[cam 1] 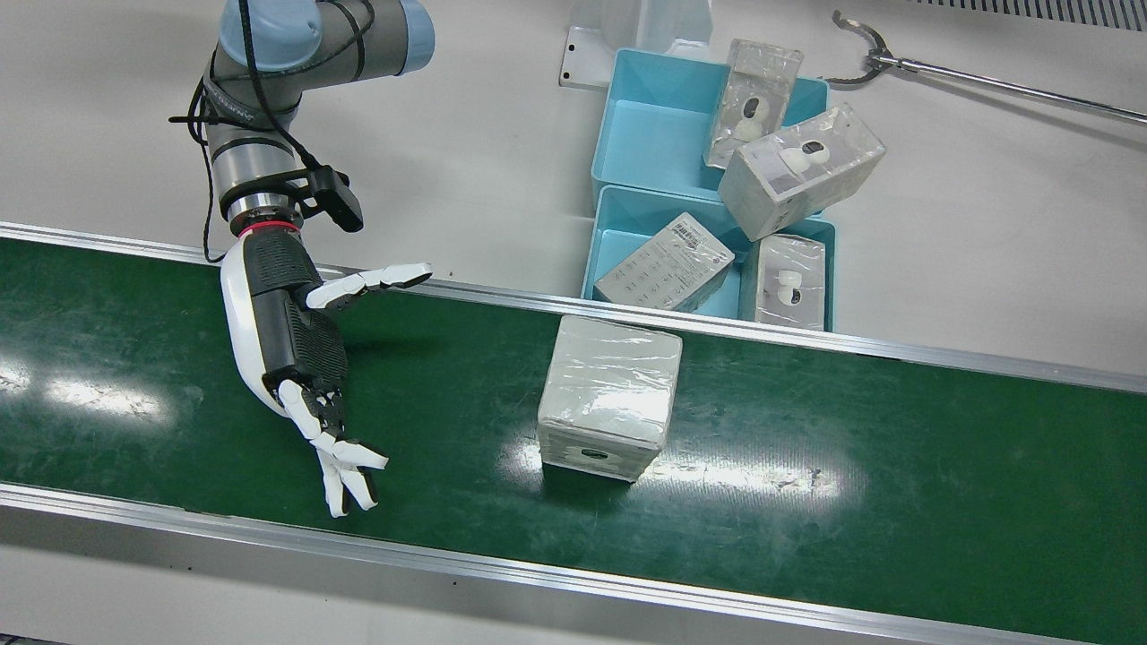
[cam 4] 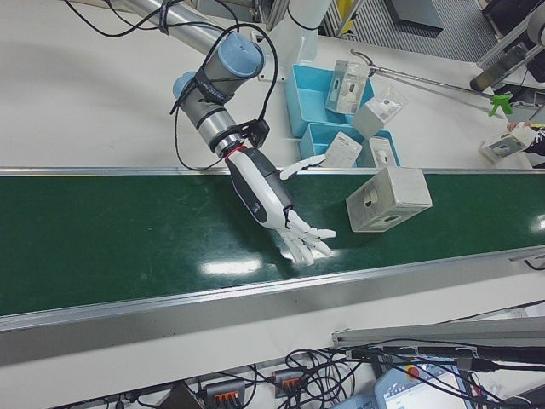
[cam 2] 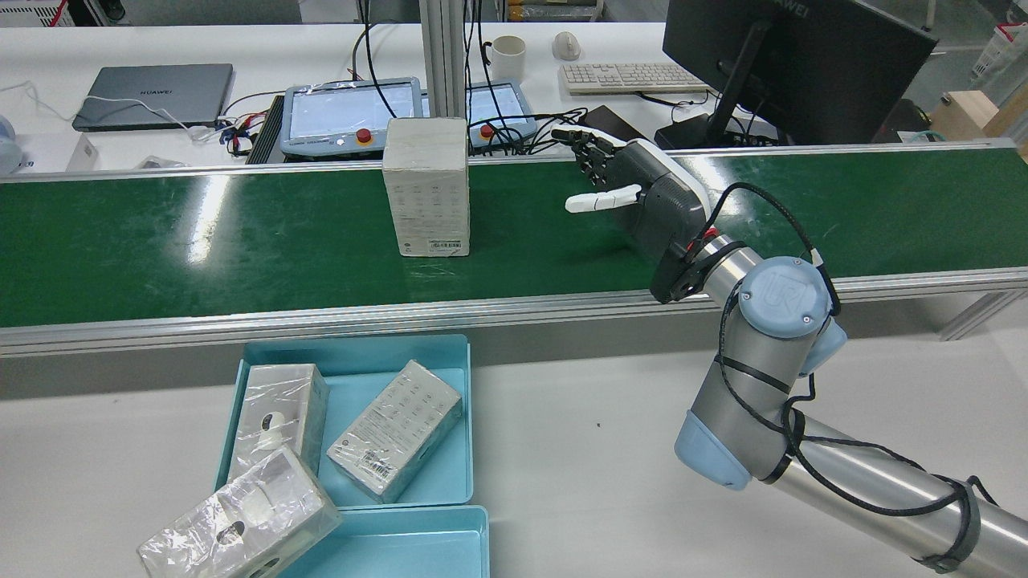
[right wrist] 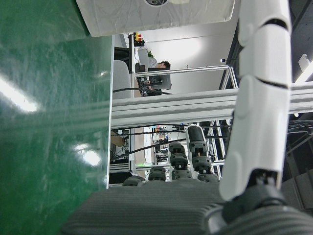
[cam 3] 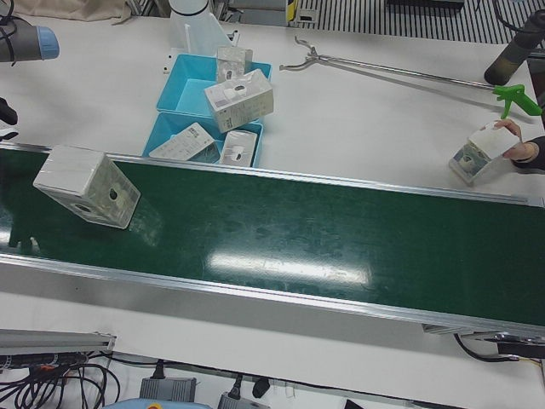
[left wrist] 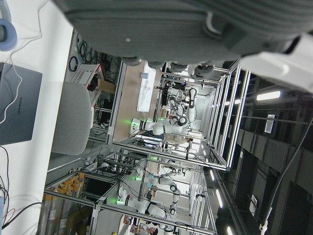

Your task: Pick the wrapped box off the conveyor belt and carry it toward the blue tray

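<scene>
Blue tray (cam 1: 627, 235) holds several wrapped boxes (cam 1: 665, 263).

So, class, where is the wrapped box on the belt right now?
The wrapped box stands mid-belt in the front view, right of the open right hand, just below the blue tray.

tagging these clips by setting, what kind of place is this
Most likely a robotics lab staging a packing line: a green conveyor belt carries a wrapped box, blue trays hold more boxes, and desks behind it carry a monitor, keyboard and laptop.
</scene>
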